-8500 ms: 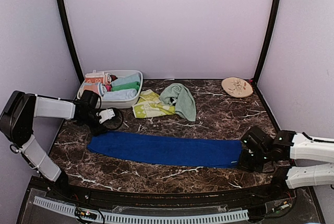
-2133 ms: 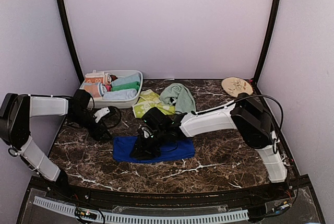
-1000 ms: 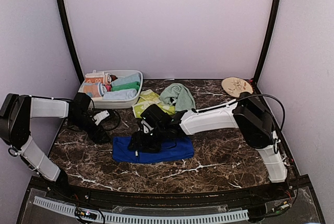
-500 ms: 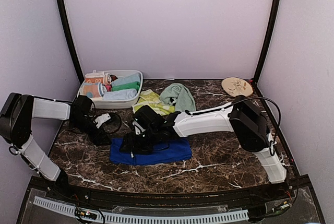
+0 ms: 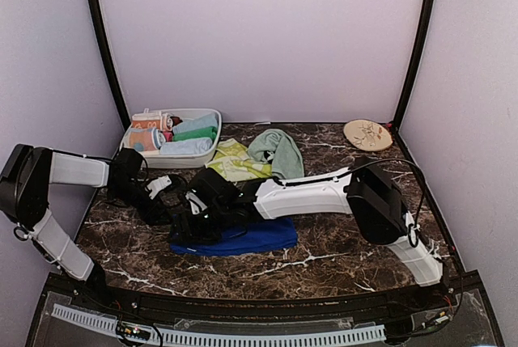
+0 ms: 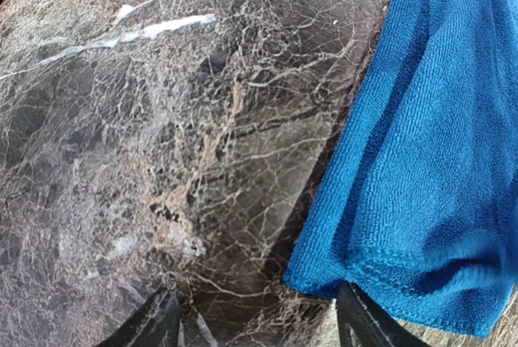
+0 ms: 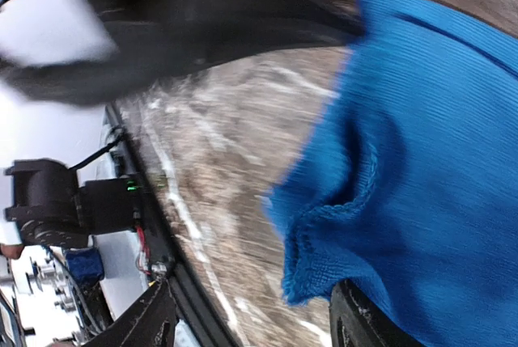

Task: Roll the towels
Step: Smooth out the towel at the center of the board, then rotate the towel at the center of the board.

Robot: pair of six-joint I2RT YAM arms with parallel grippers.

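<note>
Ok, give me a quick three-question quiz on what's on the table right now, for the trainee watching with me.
1. True or false: the beige patterned plate sits at the far right corner of the table.
2. Which towel lies partly over the yellow-green patterned towel?
3. Where is the blue towel?
A) draped over the patterned towel
B) on the plate
C) on the marble near the front, partly under the right arm

Key: 1 true; 2 the mint green towel; 3 C.
</note>
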